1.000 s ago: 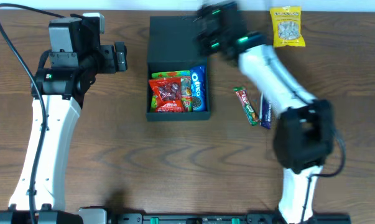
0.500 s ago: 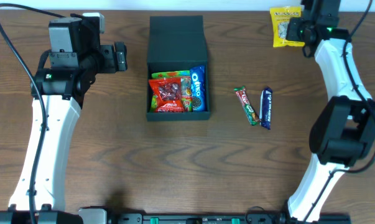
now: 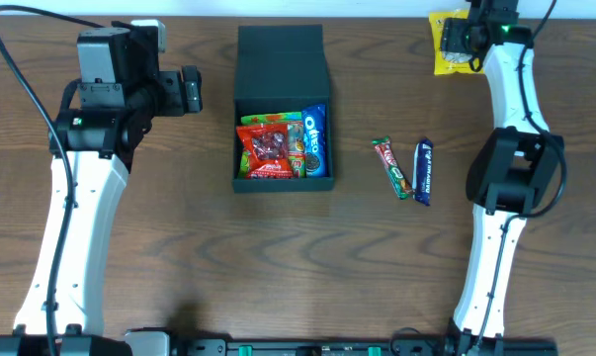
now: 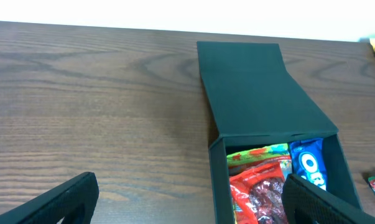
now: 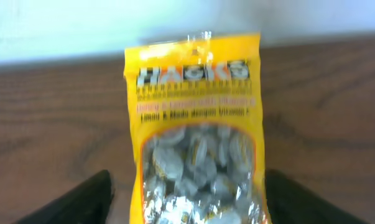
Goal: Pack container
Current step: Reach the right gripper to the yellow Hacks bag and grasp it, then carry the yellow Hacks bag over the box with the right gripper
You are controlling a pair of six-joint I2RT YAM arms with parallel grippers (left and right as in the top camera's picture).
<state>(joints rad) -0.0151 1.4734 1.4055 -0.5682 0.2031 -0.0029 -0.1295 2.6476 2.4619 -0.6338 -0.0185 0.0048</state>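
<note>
While the right gripper [image 5: 187,190] hovers with fingers spread either side of a yellow bag [image 5: 196,124] lettered "HACKS", the container [image 3: 281,61] sits mid-table near the far edge. Its long axis runs near to far, with the lid flap folded back away from the robot. A blue "OREO" packet [image 3: 316,139] lies inside. The left gripper [image 4: 187,199] is also parted, holding nothing.

The Hacks candy bag [image 5: 196,124] is cut off at 6 o'clock, its small print blurred. The container [image 4: 262,87] is cropped at 6 o'clock too.
</note>
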